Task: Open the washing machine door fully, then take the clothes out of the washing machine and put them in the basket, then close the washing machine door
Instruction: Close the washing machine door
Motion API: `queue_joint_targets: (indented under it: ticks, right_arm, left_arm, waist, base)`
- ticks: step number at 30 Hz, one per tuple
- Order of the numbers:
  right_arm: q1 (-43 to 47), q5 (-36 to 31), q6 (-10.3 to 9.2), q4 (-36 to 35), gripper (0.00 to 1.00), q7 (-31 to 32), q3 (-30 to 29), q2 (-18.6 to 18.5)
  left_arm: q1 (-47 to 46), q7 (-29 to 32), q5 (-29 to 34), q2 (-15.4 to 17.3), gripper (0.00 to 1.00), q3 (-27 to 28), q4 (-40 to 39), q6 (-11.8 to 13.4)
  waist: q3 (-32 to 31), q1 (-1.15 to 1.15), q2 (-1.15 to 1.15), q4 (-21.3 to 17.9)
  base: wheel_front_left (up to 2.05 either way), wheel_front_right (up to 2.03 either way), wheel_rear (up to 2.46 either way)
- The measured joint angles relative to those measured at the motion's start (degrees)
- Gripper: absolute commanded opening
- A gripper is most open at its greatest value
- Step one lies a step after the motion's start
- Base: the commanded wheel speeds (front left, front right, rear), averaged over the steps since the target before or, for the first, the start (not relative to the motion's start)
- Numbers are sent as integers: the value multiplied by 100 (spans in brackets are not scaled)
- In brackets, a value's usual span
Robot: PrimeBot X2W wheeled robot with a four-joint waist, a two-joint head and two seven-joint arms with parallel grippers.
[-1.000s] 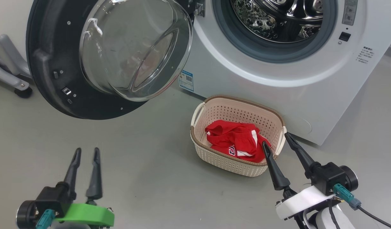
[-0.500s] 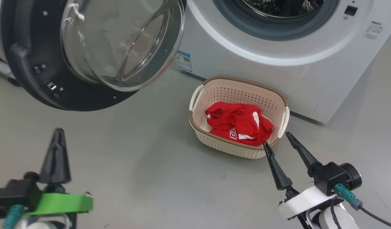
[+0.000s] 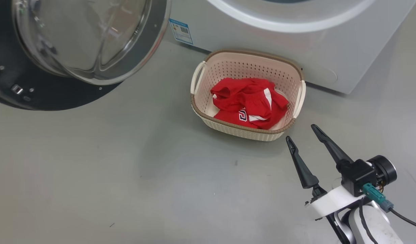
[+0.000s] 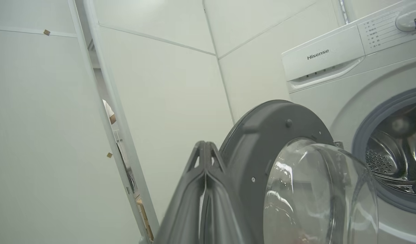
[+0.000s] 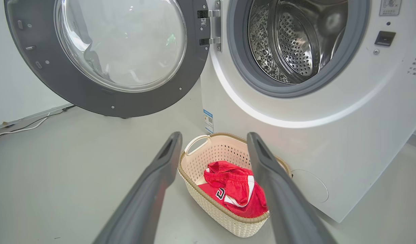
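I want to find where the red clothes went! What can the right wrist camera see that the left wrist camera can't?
Right wrist view, not the left: the red clothes lying in the basket on the floor, the blue label and the open right gripper.
Left wrist view, not the right: the control panel with its dial, the shut left gripper and a person's sleeve past a gap in the wall.
Both: the open washing machine door and the steel drum.
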Motion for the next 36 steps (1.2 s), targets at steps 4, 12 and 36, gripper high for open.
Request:
queue_joint_targets:
  ticks: [4, 12, 36]
  right_arm:
    - [-100, -1, 0, -18, 100, 1, 12, -63]
    - [-205, -1, 0, -40, 100, 1, 41, -140]
    - [-413, 11, 0, -29, 100, 0, 115, -209]
  left_arm:
    - [-374, 180, -380, 253, 0, 408, 296, -7]
    - [-906, 571, -1093, 521, 0, 1095, 1137, -5]
    - [-2760, 2262, -3761, 513, 0, 2670, 3818, 376]
  waist:
    - [174, 0, 0, -147]
    - [408, 0, 0, -411]
    - [735, 0, 0, -822]
  base:
    - [0, 0, 0]
    - [0, 0, 0]
    - [0, 0, 0]
